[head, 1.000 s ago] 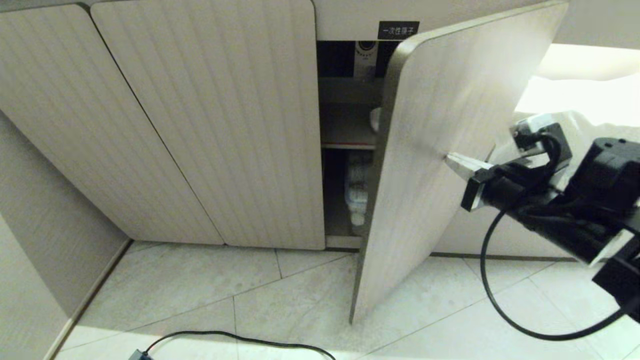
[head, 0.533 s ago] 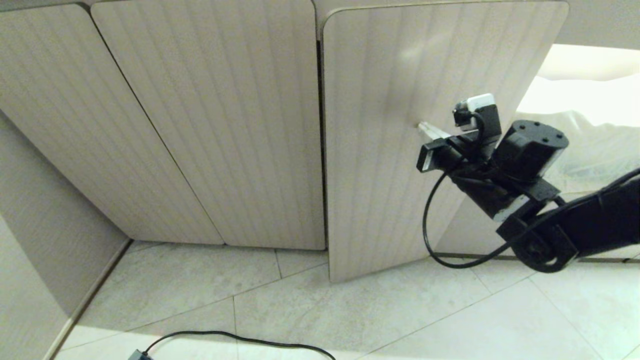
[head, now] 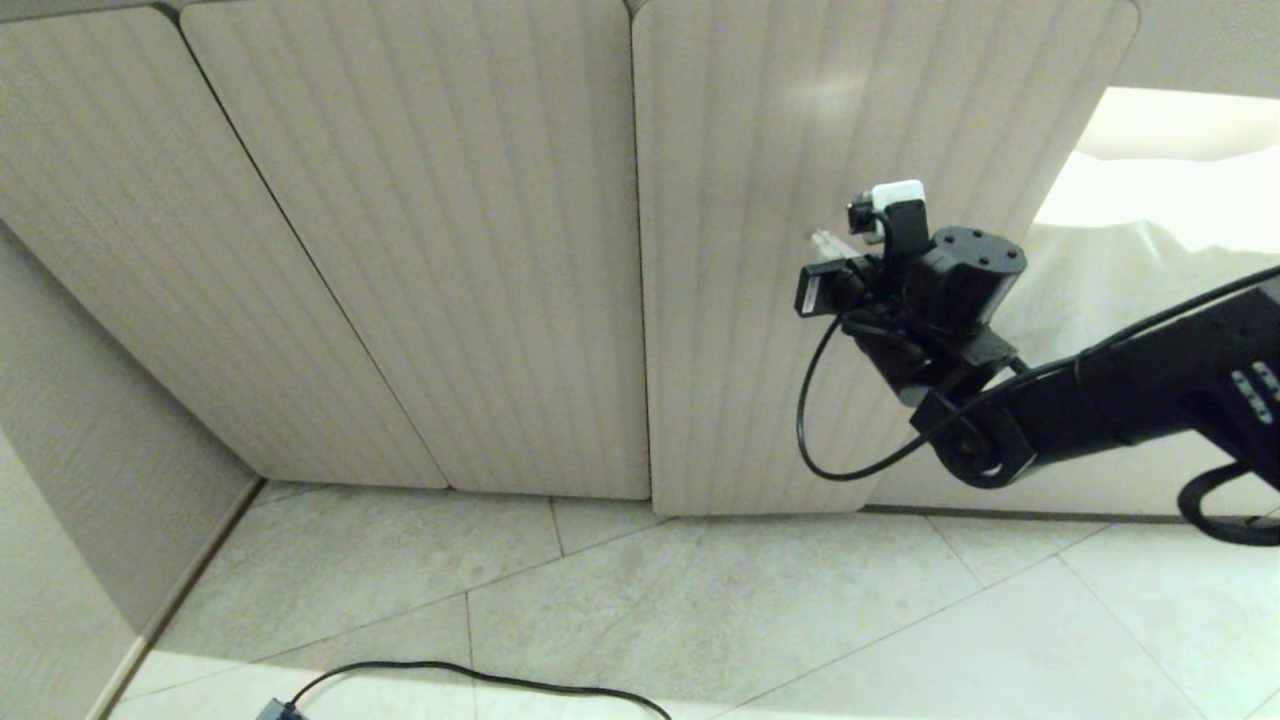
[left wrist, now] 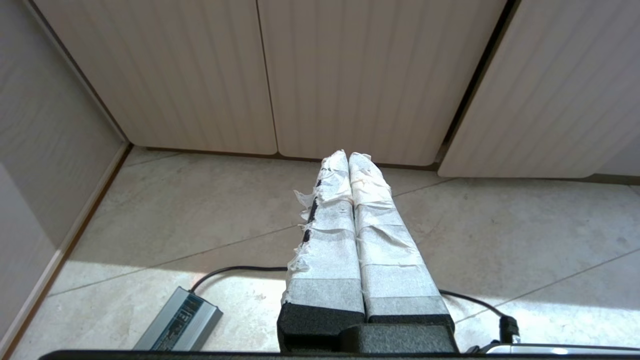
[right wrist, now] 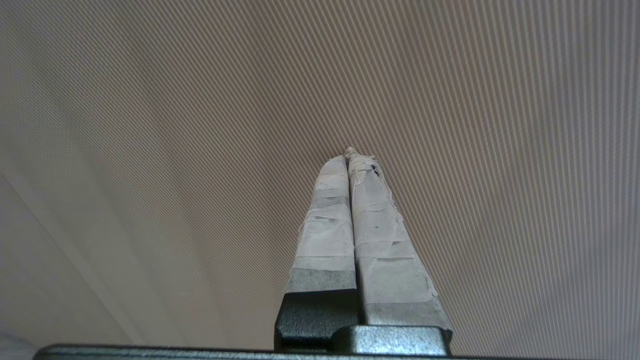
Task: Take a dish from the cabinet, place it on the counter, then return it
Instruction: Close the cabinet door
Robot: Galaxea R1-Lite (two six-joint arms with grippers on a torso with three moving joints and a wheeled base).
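The low beige cabinet [head: 420, 250] with ribbed wood-grain doors stands on the pale tiled floor [head: 700, 620]; the black power cable [head: 480, 678] lies on the floor before the cabinet, the right gripper [head: 822, 240] against its rightmost door

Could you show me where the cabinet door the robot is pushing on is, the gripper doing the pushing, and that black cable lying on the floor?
cabinet door [head: 740, 300], head view, ribbed front panel.
right gripper [head: 826, 239], head view, closed taped fingertips at the door.
black cable [head: 470, 675], head view, middle of its run across the floor tiles.
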